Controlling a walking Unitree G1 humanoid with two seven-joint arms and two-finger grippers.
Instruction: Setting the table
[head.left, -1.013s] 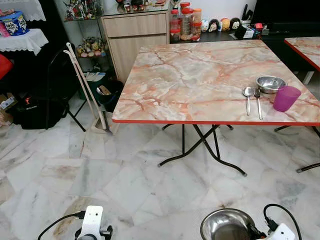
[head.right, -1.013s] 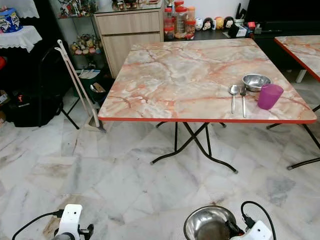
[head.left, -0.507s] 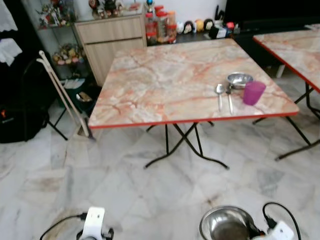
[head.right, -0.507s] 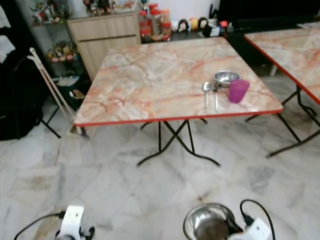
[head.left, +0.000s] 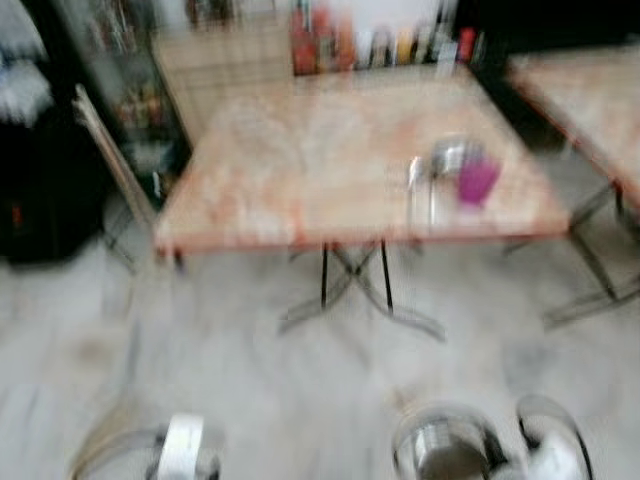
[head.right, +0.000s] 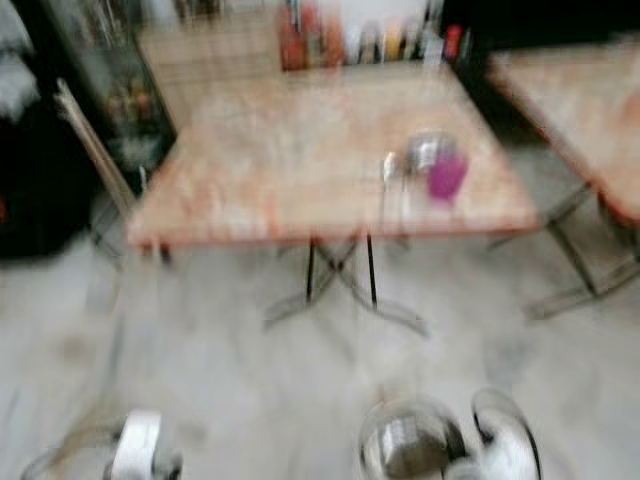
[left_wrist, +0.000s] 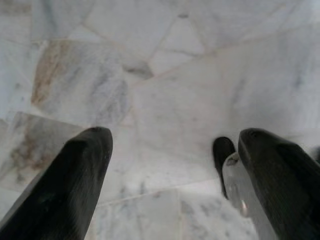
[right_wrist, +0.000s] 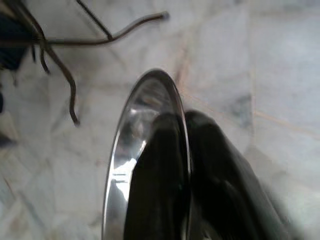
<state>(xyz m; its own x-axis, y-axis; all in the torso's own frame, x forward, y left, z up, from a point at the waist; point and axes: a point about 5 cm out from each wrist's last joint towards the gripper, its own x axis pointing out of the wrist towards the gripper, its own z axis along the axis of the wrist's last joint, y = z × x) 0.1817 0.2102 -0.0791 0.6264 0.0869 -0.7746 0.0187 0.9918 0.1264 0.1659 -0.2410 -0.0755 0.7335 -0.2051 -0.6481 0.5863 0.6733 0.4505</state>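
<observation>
- The right pincer (right_wrist: 185, 165) is gripping the rim of a steel bowl (right_wrist: 125, 165), carrying it low above the marble floor (left_wrist: 165, 100).
- The left pincer (left_wrist: 170, 170) is hanging wide apart, holding nothing.
- Ahead, a purple cup (head.left: 477, 180) is sitting on the blurred surface (head.left: 300, 160).
</observation>
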